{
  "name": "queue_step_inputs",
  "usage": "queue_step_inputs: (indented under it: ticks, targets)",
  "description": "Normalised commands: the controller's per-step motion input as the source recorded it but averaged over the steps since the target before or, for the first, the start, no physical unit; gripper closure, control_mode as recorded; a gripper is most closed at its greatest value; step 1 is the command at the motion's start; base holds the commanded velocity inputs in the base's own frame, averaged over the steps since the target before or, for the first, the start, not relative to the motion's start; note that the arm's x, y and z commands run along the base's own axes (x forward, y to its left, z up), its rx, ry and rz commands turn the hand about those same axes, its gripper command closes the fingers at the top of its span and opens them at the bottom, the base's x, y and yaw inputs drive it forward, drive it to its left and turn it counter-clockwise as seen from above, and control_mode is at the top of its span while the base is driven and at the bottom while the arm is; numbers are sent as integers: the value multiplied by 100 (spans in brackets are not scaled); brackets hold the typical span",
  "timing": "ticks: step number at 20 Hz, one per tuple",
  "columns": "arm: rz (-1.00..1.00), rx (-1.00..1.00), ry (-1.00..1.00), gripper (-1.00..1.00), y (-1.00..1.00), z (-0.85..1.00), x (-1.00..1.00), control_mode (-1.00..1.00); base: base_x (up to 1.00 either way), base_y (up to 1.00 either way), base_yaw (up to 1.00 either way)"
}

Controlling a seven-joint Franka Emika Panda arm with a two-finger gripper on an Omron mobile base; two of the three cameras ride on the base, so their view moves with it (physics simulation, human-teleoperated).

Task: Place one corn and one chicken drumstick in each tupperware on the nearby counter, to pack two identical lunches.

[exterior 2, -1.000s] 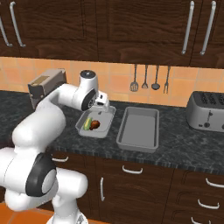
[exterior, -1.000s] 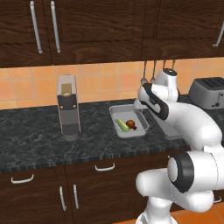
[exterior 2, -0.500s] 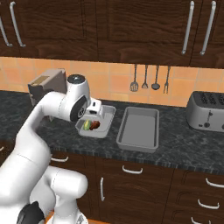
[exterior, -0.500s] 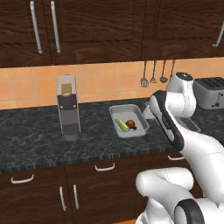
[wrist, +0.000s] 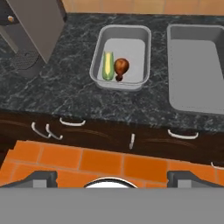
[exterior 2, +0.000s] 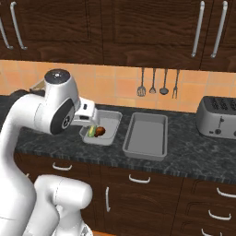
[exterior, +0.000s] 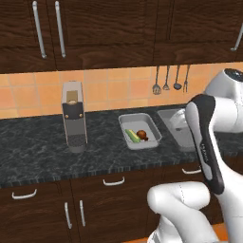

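On the dark counter (wrist: 61, 98) the shorter tupperware (wrist: 129, 47) holds a green-husked corn (wrist: 107, 65) beside a brown chicken drumstick (wrist: 121, 66). To its right the longer tupperware (wrist: 197, 61) has nothing in it. My gripper (wrist: 112, 177) is open with nothing between its fingertips (wrist: 41, 177); it hangs back from the counter edge, out in front of the cabinet doors. The left base view shows the shorter tupperware (exterior: 135, 117) with corn (exterior: 132, 136) and drumstick (exterior: 142, 134), and my arm covers part of the longer one (exterior: 171, 118). The right base view shows both trays (exterior 2: 111, 115) (exterior 2: 145, 138).
A tall grey coffee machine (exterior: 73, 116) stands on the counter left of the trays. A silver toaster (exterior 2: 219, 117) sits at the far right. Utensils (exterior 2: 156, 83) hang on the tiled wall behind. Cabinet handles (wrist: 72, 123) line the front below the counter, above an orange tiled floor (wrist: 65, 159).
My arm has drawn back from over the shorter tupperware toward the base and risen. The corn and drumstick stay in that tray.
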Motion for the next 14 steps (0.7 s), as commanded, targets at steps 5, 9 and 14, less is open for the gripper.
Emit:
queue_step_inputs:
  ticks: [5, 9, 14]
  targets:
    - [0, 9, 0, -100, 0, 93, -73, -100, 0, 0, 0]
    - [0, 0, 0, -100, 9, 62, -40, -100, 0, 0, 0]
    - [-1, 0, 0, -100, 13, 25, -64, -100, 0, 0, 0]
